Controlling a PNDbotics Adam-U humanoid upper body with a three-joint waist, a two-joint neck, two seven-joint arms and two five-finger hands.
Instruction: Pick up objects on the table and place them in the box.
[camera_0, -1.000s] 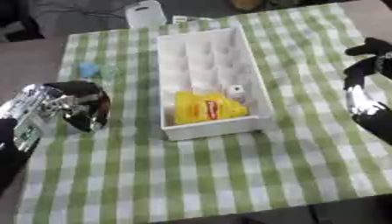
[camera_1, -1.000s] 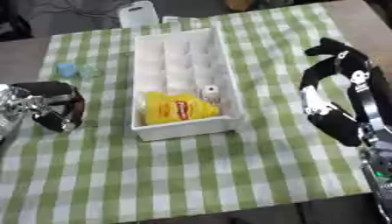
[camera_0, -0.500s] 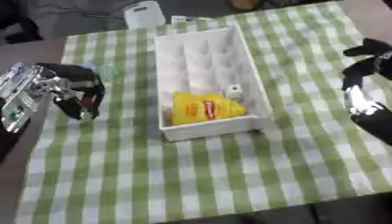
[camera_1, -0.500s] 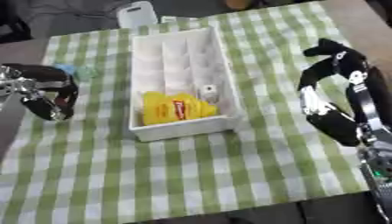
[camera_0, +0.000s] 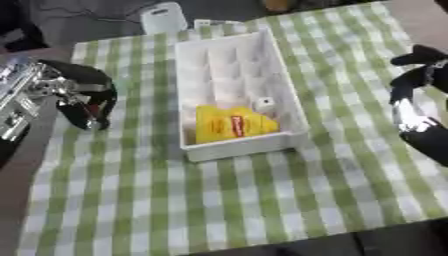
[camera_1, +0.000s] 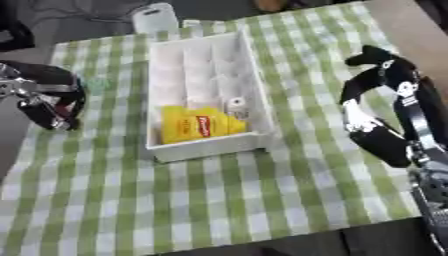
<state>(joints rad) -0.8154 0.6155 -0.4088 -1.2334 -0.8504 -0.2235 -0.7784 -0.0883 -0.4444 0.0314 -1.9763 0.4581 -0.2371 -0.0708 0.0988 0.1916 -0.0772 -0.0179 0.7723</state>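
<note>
While the green-and-white checked cloth (camera_0: 262, 200) lies askew over the bench, a long white plastic box with inner dividers (camera_0: 232, 60) sits near its middle, running from about 12 o'clock down toward 6 o'clock. At the 6 o'clock end of that box lies a yellow mustard bottle with a red label (camera_0: 229, 127), and just beside it, toward 1 o'clock from the bottle, stands a small white roll-shaped object (camera_0: 263, 103) against the right-hand wall. At 9 o'clock of the box, over the cloth's edge, hangs the left hand (camera_0: 87, 102), black with silver joints, its fingers curled downward; whether anything sits inside them cannot be told. Just beside that hand, between it and the box, a small pale blue-green thing (camera_1: 98, 84) lies on the cloth, too faint to make out further. At 3 o'clock, well apart from the box, the right hand (camera_1: 372, 75) hovers above the cloth with its black fingers bent and nothing seen in them. Beyond the box at 12 o'clock, at the far edge of the cloth, stands a white rounded container (camera_0: 164, 17).
</note>
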